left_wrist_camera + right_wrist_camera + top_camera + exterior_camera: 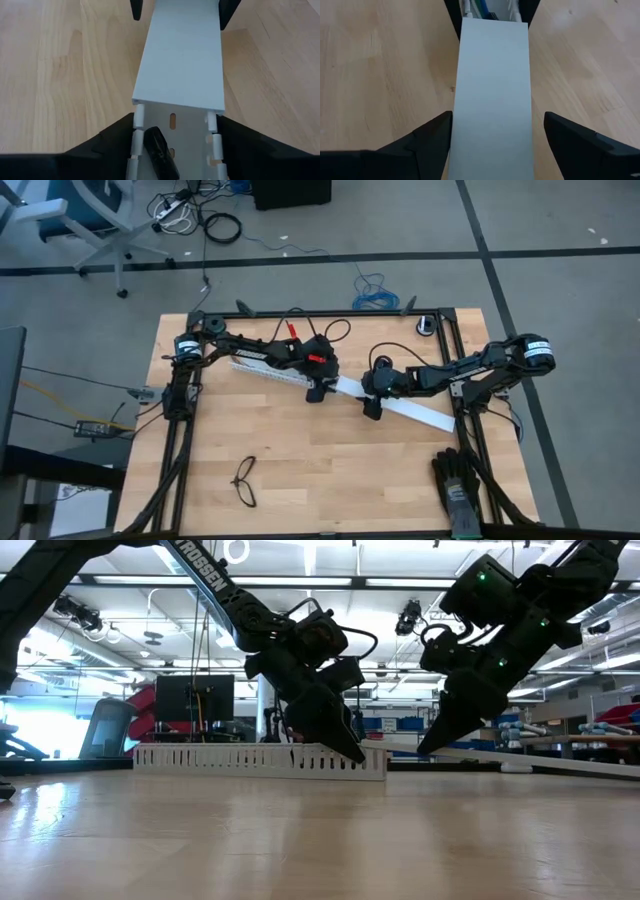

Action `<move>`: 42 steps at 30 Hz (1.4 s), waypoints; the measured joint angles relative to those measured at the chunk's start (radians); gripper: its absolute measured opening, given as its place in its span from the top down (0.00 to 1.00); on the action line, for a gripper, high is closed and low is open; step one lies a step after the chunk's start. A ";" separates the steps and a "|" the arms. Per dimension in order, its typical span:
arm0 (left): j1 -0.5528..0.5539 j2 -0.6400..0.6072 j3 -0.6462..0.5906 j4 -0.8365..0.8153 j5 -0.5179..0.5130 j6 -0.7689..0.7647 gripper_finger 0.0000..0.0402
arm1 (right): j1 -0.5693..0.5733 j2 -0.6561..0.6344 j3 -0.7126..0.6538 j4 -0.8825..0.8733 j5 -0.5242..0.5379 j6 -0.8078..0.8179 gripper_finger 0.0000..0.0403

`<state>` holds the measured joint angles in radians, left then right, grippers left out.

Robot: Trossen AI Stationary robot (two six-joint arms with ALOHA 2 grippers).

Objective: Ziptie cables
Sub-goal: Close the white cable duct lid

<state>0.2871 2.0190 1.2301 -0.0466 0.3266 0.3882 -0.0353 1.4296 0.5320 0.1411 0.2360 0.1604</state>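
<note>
Here, the left dark gripper straddles the slotted white duct and the right one the long flat white plastic strip mid-table with jaws spread, apparently steadying it over the duct.

l gripper straddles slotted duct, r gripper white strip mid-table; glasses near front.

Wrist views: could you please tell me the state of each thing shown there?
White slotted plastic duct: lying flat, partly uncovered.
Flat white cover strip: lying over part of the duct.
Coloured cables: inside the duct.
Left gripper: astride the duct.
Right gripper: open, astride the cover strip.
</note>
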 joint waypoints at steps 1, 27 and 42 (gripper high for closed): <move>0.000 0.000 0.000 -0.001 0.000 0.000 0.33 | 0.000 0.000 0.000 0.001 -0.001 0.000 0.26; 0.006 -0.037 0.000 -0.001 0.000 0.000 0.23 | 0.001 -0.084 0.000 -0.003 -0.002 -0.004 0.27; 0.027 -0.056 0.001 -0.114 0.028 0.050 0.25 | 0.001 -0.084 0.000 -0.007 -0.003 -0.003 0.27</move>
<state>0.3145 1.9625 1.2308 -0.1604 0.3550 0.4381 -0.0345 1.3457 0.5320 0.1345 0.2333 0.1574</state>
